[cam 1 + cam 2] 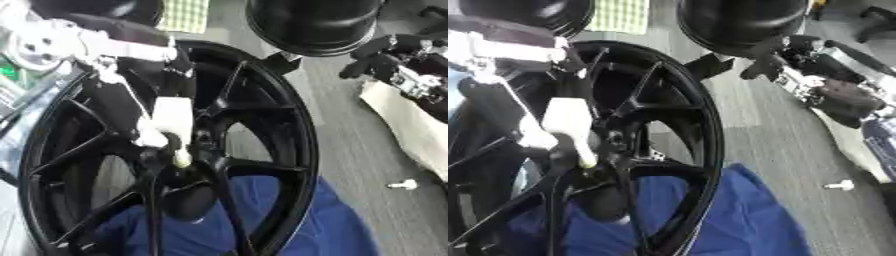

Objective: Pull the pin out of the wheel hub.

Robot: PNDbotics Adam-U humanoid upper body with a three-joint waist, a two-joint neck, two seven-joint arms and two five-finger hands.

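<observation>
- A black spoked wheel [262, 125] fills the left and middle of the scene, lying on a blue cloth [332, 225] spread over a grey floor [367, 150].
- The wheel hub [197, 150] sits at the centre, where the spokes meet.
- The left robot hand [166, 122] comes in from the upper left and reaches down over the spokes to the hub. Its white parts lie directly above the hub centre.
- A small pale pin [182, 159] shows at the hub, just under the tip of the left robot hand and touching it. Whether the fingers are pinched on the pin or merely resting at it cannot be told; the picture is blurred there.
- The right robot hand [815, 80] is at the upper right, well apart from the wheel, above the floor. Its fingers appear curled, but their state cannot be told with certainty.
- A small white piece [403, 184] lies on the bare floor to the right of the wheel, near the right edge.
- A dark round object [311, 25] stands at the far edge, behind the rim.
</observation>
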